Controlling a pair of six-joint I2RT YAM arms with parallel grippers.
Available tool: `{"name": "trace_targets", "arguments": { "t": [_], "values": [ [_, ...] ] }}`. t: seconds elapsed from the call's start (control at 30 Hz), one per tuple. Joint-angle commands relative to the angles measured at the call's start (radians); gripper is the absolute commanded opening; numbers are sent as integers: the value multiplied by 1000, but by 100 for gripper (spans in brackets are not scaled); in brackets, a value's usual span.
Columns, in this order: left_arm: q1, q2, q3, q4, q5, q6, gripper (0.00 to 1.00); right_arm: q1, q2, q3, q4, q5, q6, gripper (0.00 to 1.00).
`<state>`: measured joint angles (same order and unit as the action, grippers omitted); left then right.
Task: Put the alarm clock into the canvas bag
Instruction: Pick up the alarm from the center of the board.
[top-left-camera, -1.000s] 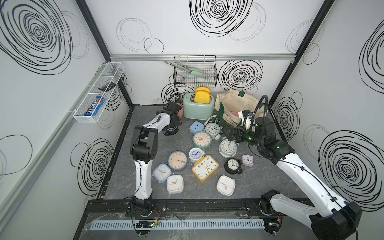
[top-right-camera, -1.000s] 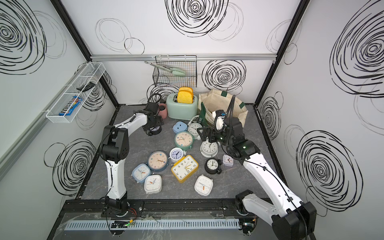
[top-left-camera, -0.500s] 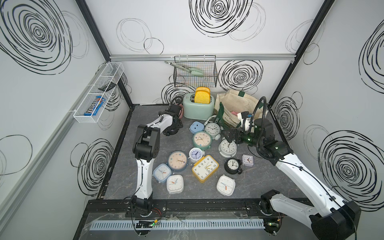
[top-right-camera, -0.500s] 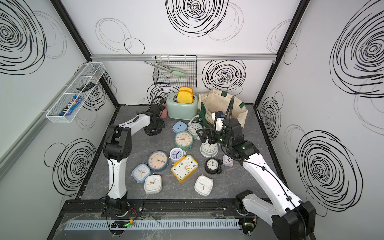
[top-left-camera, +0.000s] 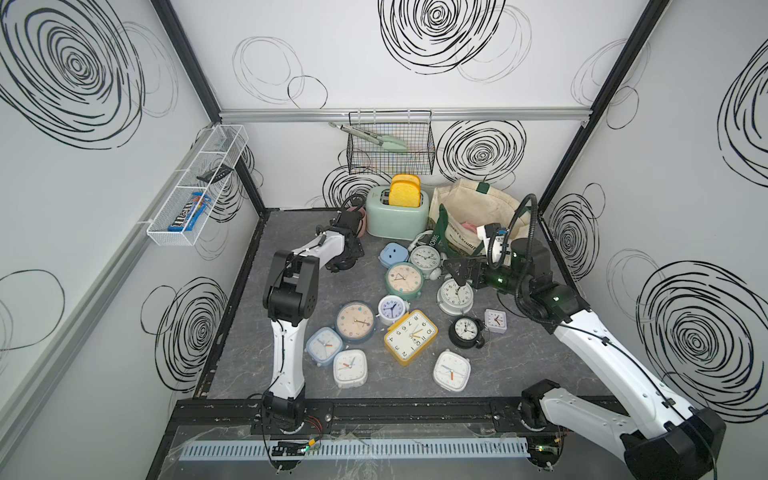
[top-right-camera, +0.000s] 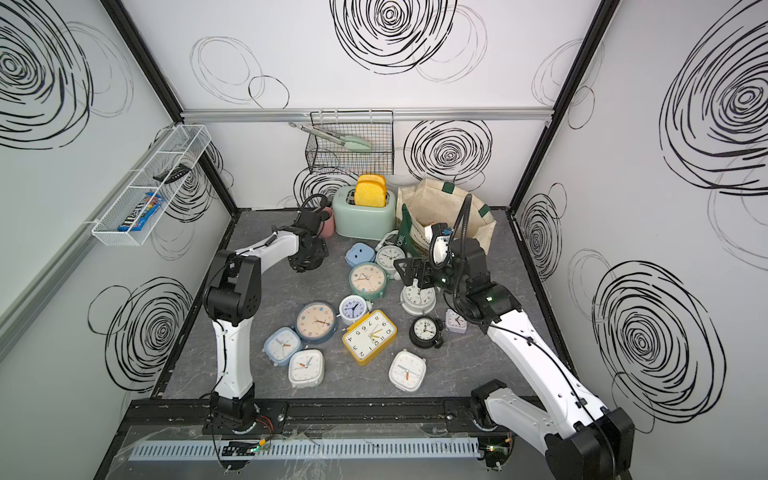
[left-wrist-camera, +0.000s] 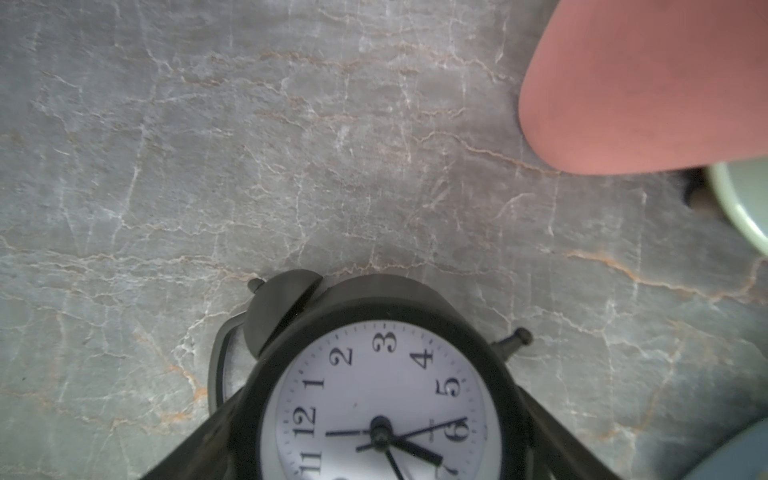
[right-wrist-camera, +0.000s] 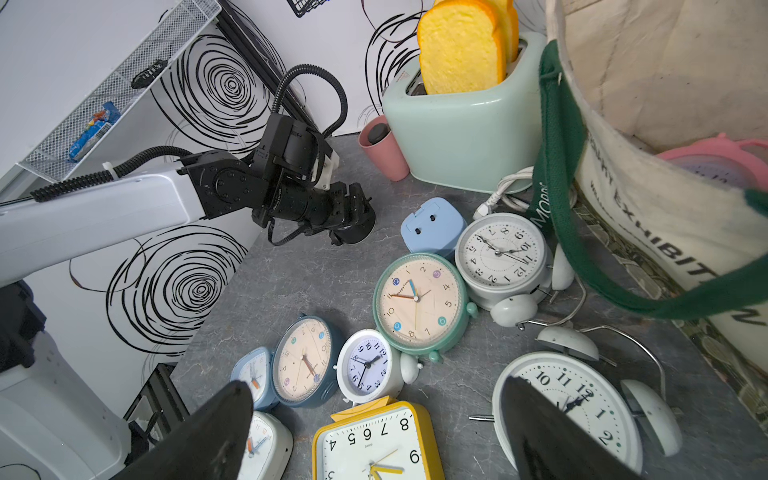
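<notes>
left wrist: alarm clock (left-wrist-camera: 380, 415) dial legible | top view: left gripper (top-left-camera: 343, 263) covers it

Both top views look steeply down on the whole table (top-left-camera: 519, 365). Left wrist camera hangs close over a black clock (left-wrist-camera: 380, 399); right looks low toward the toaster (right-wrist-camera: 465, 137).

The canvas bag (right-wrist-camera: 665, 232) reads "EXHIBIT", the candy packet (top-left-camera: 189, 212) "m&m's"; the black alarm clock (left-wrist-camera: 374, 415) shows numerals.

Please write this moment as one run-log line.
left pincer: astride black alarm clock, grip unclear | right pincer: open, above white twin-bell clock | canvas bag: upright, rear
</notes>
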<state>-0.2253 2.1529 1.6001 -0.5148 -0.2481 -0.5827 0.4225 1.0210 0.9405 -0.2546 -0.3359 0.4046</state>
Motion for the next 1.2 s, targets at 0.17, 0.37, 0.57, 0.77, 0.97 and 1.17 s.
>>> {"name": "trace_targets", "arguments": {
  "t": [0.17,0.37,0.57,0.77,0.97,1.17],
  "values": [
    [-115,-362,-162,119,-34,122,81,-31,15,52,16,-81,29,97],
    [-233,-648,-364,340,58,348,81,-87,32,96,-3,-177,63,97],
    [-293,-884,-686,758,279,579,80,-117,52,175,-65,-203,48,97],
    [-336,-975,-821,930,470,756,81,-82,100,278,-169,-192,-13,97],
    [-361,-1030,-914,1047,553,788,80,36,185,342,-241,-166,-64,97],
    [-417,-1050,-934,1069,508,804,80,171,285,407,-269,-112,-103,97]
  ]
}}
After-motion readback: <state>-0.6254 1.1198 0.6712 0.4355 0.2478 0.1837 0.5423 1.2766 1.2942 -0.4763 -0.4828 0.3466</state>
